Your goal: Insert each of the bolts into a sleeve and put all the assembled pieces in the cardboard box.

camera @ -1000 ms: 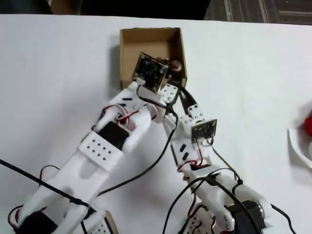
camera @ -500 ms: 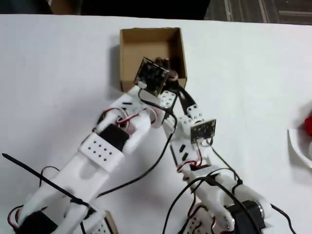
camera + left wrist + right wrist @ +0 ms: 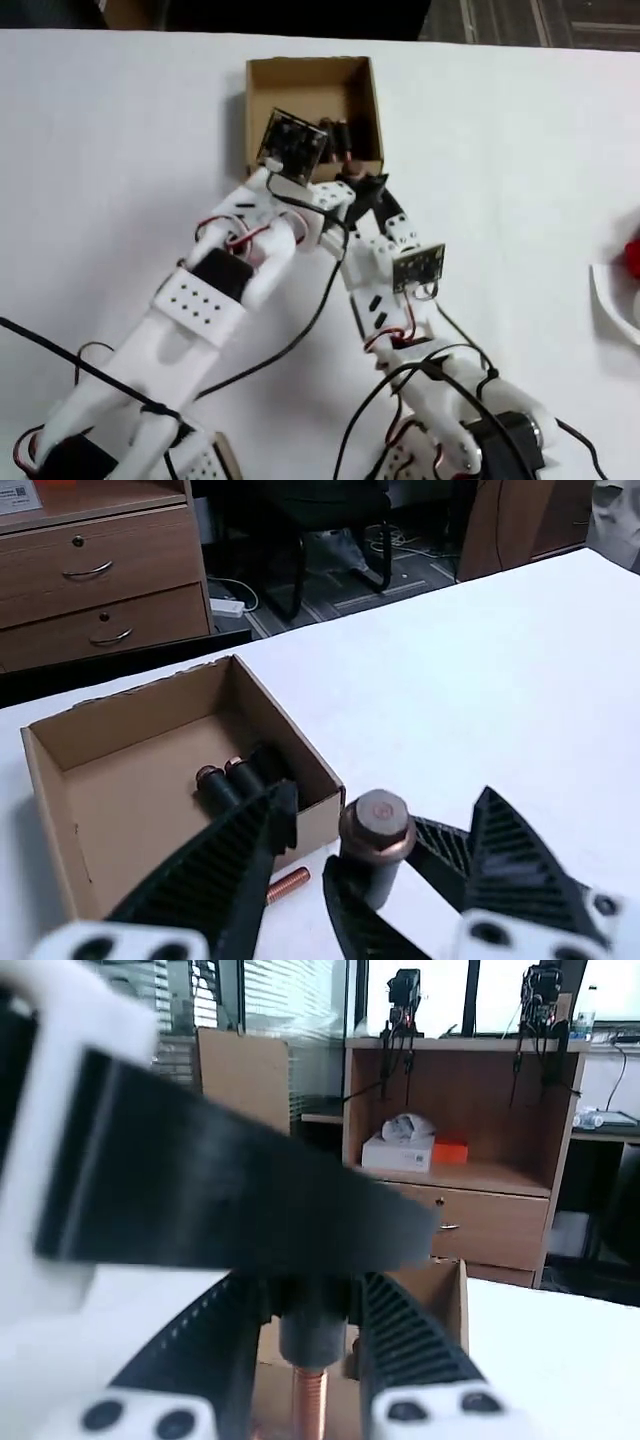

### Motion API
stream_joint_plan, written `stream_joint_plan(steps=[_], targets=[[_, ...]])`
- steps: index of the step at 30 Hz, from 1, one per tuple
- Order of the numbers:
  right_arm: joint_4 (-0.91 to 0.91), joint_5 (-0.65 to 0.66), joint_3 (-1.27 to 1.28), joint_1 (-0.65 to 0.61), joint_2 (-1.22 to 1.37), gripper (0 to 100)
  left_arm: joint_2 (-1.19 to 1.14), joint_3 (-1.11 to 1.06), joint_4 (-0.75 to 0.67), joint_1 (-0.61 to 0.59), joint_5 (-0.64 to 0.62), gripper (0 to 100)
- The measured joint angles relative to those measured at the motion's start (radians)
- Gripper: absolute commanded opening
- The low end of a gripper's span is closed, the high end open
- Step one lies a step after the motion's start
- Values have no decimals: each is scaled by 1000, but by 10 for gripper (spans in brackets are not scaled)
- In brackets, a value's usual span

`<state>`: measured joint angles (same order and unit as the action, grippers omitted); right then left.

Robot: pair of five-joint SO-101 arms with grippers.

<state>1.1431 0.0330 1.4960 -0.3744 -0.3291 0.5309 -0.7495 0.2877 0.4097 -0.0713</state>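
Looking down over the white table, we see the cardboard box at its far side, with both arms meeting at the box's near edge. The right gripper pinches a black sleeve between its fingers, and the copper thread of a bolt sticks out of the sleeve's end. From the left wrist we find this sleeve just outside the box's near wall, the bolt's copper head turned toward the camera. The left gripper is spread wide, one finger on each side of the sleeve and clear of it. Inside the box, two assembled pieces lie side by side on the floor. A copper threaded end shows beside the box's outer wall; we cannot tell what it belongs to.
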Motion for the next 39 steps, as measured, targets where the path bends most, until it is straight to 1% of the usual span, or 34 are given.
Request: stream_joint_plan(steps=[3,7,9,11,15,18,21,23,26,31,36,39], targets=[[0,0,0,0,2,20,0,9,0,0,0,279],[-23,0,0,0,8,20,0,89,0,-20,0,279],[-101,-2,-32,5,8,20,0,138,0,-52,0,279],[-218,-3,-94,29,8,20,25,183,0,-98,-12,279],[-480,-63,-292,94,9,20,115,199,15,-221,-69,279],[-694,-75,-453,97,11,20,175,123,101,-321,-78,279],[-916,-80,-605,92,14,20,215,-20,184,-417,-78,279],[-1054,-80,-697,91,29,20,241,-121,199,-477,-78,279],[-1180,-81,-822,80,109,20,290,-245,204,-545,-78,279],[-1324,-81,-1026,81,293,20,368,-381,204,-565,-78,279],[-1596,-81,-1247,72,394,20,416,-451,204,-597,-78,279],[-1711,-81,-1415,72,489,20,420,-482,204,-594,-78,279]])
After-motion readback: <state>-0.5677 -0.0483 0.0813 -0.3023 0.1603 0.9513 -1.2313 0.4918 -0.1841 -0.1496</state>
